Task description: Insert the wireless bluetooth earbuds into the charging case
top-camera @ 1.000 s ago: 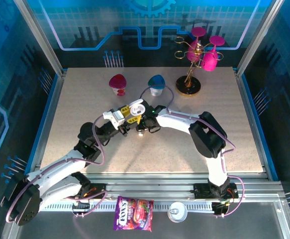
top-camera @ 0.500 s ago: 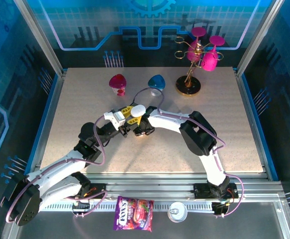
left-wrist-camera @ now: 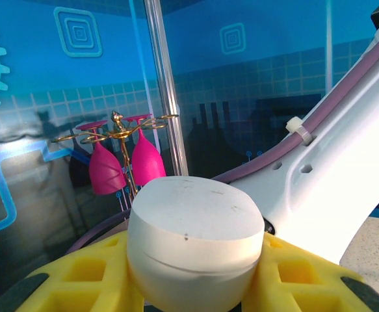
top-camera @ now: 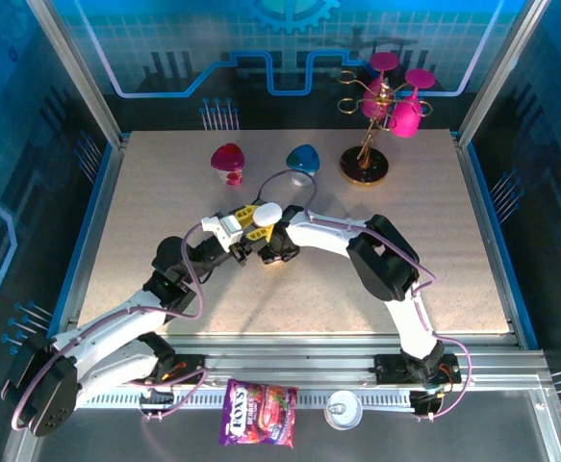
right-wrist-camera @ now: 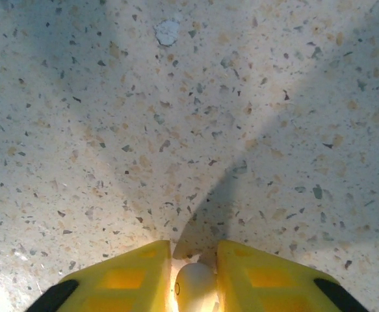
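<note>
The left gripper [top-camera: 257, 221] sits just to the 11 o'clock side of the table's [top-camera: 155, 202] centre. Its yellow fingers [left-wrist-camera: 78, 276] are clamped on either side of the white charging case [left-wrist-camera: 192, 234], which is lifted off the surface and has a thin seam running round its body. At 6 o'clock from the case and close beside it, the right gripper [top-camera: 276, 252] points down at the speckled tabletop. In the right wrist view its yellow fingers [right-wrist-camera: 137, 273] are part open around a small white earbud [right-wrist-camera: 196, 286], which sits loose between the pads and rests on the surface. A pink cup [top-camera: 228, 161] stands at 11 o'clock on the table, a blue cup [top-camera: 304, 160] at 12 o'clock, and a gold rack [top-camera: 367, 159] with pink glasses at 1 o'clock. A candy bag [top-camera: 258, 412] lies off the table at 6 o'clock.
</note>
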Controlling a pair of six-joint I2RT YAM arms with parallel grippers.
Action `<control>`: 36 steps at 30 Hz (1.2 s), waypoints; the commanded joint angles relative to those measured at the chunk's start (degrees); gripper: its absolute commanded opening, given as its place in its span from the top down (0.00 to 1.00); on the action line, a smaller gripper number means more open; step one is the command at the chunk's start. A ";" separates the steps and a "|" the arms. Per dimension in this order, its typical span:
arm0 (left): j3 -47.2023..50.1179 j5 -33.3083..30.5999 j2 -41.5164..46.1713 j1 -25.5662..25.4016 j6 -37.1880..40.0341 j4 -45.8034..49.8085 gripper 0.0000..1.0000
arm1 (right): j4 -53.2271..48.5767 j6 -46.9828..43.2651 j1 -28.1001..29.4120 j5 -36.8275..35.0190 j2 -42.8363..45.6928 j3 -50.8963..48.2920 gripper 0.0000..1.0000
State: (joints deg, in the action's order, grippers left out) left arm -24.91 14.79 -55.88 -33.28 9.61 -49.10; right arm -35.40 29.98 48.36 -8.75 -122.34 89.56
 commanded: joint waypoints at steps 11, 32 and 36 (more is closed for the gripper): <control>-0.37 -0.14 -4.72 2.56 -6.29 -1.34 0.70 | 10.07 -1.59 -2.57 -0.28 20.88 -18.62 0.43; -6.89 21.24 -10.11 9.46 -17.27 9.58 0.70 | 35.38 -28.84 -8.61 29.94 61.24 -40.57 0.07; -7.35 27.32 -10.32 9.48 -16.99 9.93 0.70 | 37.64 -28.20 -10.15 30.44 59.59 -39.47 0.07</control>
State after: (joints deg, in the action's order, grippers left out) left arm -30.37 34.87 -65.87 -24.16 -6.66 -39.72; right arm -1.98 2.66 39.66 18.59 -61.91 49.12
